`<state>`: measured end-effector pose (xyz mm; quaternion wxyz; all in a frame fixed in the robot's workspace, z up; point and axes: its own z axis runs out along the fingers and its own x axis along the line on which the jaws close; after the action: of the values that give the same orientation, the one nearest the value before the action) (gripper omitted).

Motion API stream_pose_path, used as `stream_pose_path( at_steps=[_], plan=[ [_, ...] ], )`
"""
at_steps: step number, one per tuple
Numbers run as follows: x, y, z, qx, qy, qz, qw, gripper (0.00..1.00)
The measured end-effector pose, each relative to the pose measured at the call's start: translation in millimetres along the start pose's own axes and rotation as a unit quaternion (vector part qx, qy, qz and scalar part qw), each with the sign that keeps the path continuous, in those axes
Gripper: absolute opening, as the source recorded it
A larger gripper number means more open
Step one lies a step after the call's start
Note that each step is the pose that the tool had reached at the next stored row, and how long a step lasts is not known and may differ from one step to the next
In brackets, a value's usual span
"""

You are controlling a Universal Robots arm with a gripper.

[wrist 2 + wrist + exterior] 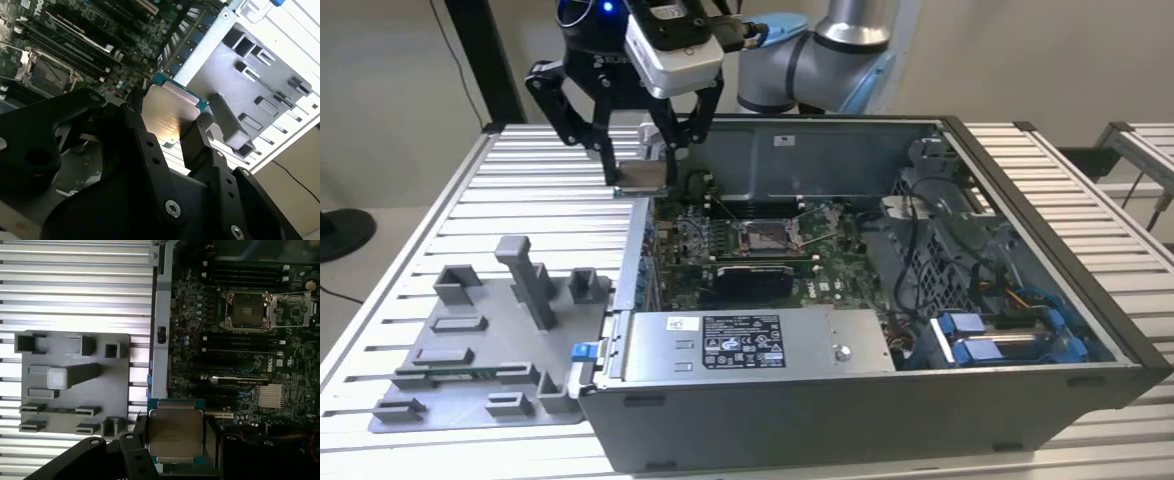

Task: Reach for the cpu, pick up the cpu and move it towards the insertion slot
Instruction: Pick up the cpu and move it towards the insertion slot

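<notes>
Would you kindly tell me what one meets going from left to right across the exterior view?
Fixture tray → cpu, held in the gripper → insertion slot → blue plastic parts.

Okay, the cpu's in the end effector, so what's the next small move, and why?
Probably carry the cpu level toward the insertion slot: the end effector grips it above the case's side wall, to the exterior view's left of the slot.
</notes>
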<state>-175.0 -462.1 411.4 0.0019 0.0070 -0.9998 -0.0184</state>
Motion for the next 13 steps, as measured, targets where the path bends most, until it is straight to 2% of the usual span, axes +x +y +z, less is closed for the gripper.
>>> stream_pose_path(
  at_steps=[13],
  plan=[
    [-35.7,-0.5,-0.2,0.0,0.0,0.0,1.0,0.0]
  ],
)
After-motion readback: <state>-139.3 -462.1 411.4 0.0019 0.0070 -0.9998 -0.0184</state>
